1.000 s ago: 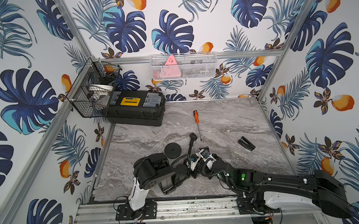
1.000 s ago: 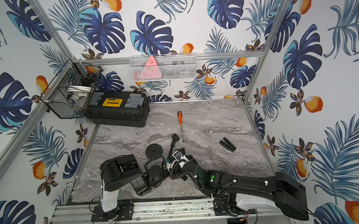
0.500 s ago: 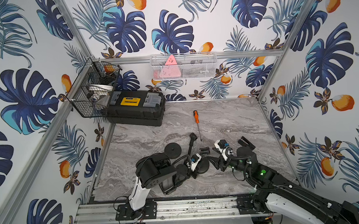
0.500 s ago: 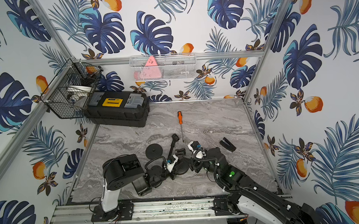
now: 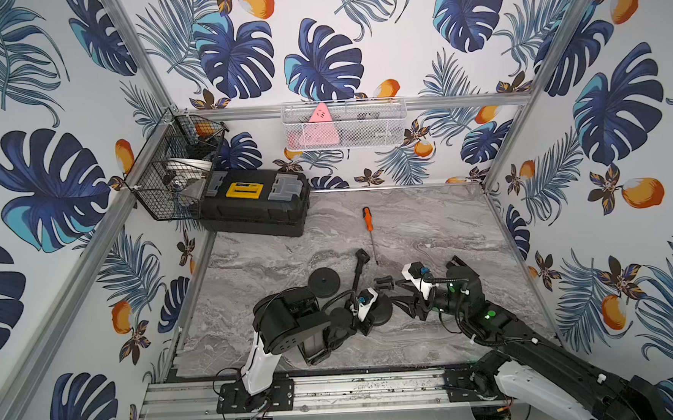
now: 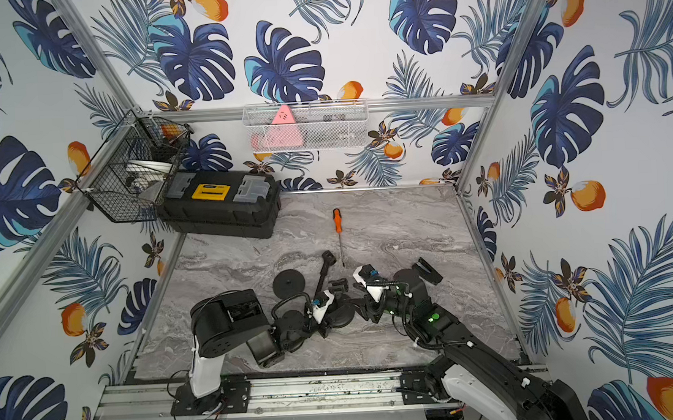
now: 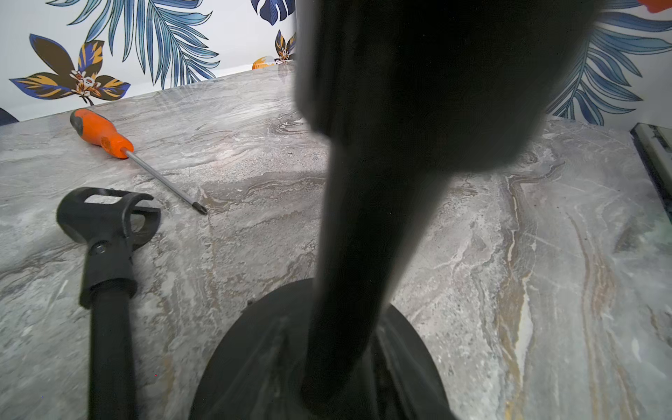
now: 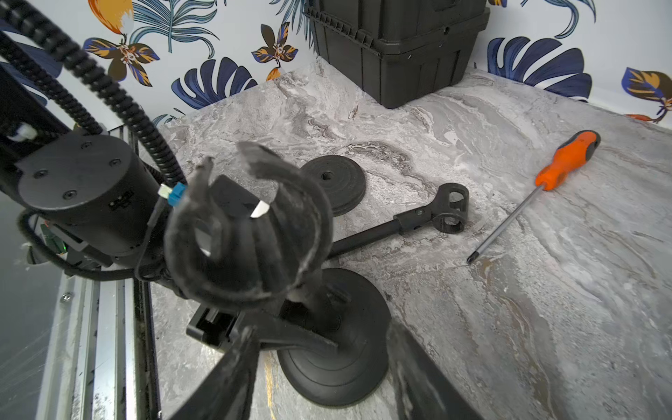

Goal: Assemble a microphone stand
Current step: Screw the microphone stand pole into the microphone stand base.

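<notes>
Since the black toolbox [image 5: 255, 203] at the back left of the table [image 5: 426, 222] is shut, contents unknown. Next to it, black wire basket [image 5: 156, 196] on the wall: something white and flat plus an orange bit, mesh blocks ID. On the back wall, white mesh basket [image 5: 370, 132]: pink triangular piece [image 5: 318, 127], rest unreadable.

Task parts: round base [image 5: 386, 315] sits flat near the front centre with the left gripper [image 5: 374, 313] down on it. Left wrist view is mostly one blurred dark post rising from the base's middle, between the jaws. Just beside the base, right gripper [image 5: 399, 296], fingers spread, nothing between them.

Flat on the table, pole with mic clip [image 5: 357, 275], between a second disc [image 5: 323, 283] and the orange screwdriver [image 5: 367, 222]. Near the pole, small black part [image 5: 384, 283], shape unclear. Another black piece [image 6: 429, 271] is half hidden behind the right arm.
</notes>
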Available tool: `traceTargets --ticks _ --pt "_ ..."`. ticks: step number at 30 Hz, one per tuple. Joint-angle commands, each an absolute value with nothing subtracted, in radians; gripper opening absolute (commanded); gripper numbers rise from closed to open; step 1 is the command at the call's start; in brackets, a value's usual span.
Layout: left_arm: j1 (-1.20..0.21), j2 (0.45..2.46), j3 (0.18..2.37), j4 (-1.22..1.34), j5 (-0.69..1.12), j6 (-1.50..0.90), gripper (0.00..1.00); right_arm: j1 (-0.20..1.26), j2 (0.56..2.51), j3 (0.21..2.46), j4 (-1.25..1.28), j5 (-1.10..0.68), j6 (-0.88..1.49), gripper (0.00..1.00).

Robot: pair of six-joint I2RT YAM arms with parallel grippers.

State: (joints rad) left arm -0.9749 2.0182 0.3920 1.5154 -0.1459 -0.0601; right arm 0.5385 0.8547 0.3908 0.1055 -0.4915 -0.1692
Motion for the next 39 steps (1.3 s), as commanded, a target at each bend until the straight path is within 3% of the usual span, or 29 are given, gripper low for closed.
traceTargets --ticks 1,10,26,39 --pt "-0.974 2.010 0.390 1.544 -0.175 -0.075 0.56 0.528 0.858 0.393 0.152 -0.564 -0.181 0.61" --pt "-0.960 1.970 0.389 1.543 -0.180 -0.065 0.55 0.506 0.833 0.371 0.153 -0.584 -0.172 0.62" --pt "-0.935 1.971 0.387 1.543 -0.140 -0.075 0.30 0.482 0.967 0.427 0.173 -0.691 -0.286 0.57" --pt "-0.931 1.988 0.384 1.545 -0.132 -0.086 0.26 0.476 1.130 0.512 0.195 -0.788 -0.398 0.63"
